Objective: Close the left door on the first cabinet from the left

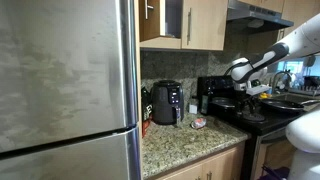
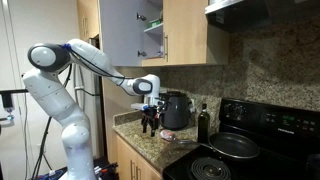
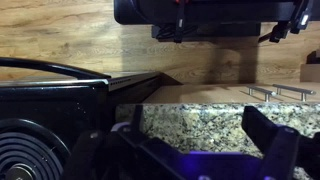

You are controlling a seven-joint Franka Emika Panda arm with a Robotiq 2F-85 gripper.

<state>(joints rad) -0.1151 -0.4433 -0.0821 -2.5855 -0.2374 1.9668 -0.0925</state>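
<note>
The first cabinet [image 2: 185, 35] hangs above the counter, light maple. Its left door [image 2: 120, 28] stands swung open and shows its pale inner face, with shelves [image 2: 151, 26] visible behind it. The right door is shut, with its bar handle [image 2: 166, 45] at the seam. In an exterior view the open door [image 1: 150, 20] appears as a wood panel beside the dark opening. My gripper [image 2: 149, 108] [image 1: 238, 72] hangs well below the cabinet, above the granite counter [image 3: 190, 125]. It is open and empty [image 3: 190, 145].
A black appliance [image 2: 177, 108] [image 1: 166, 102] stands on the counter beside the gripper. A dark bottle [image 2: 203, 122], a black stove with a pan [image 2: 235, 146] and a steel range hood [image 2: 262, 10] are nearby. A steel fridge [image 1: 65, 80] fills the side.
</note>
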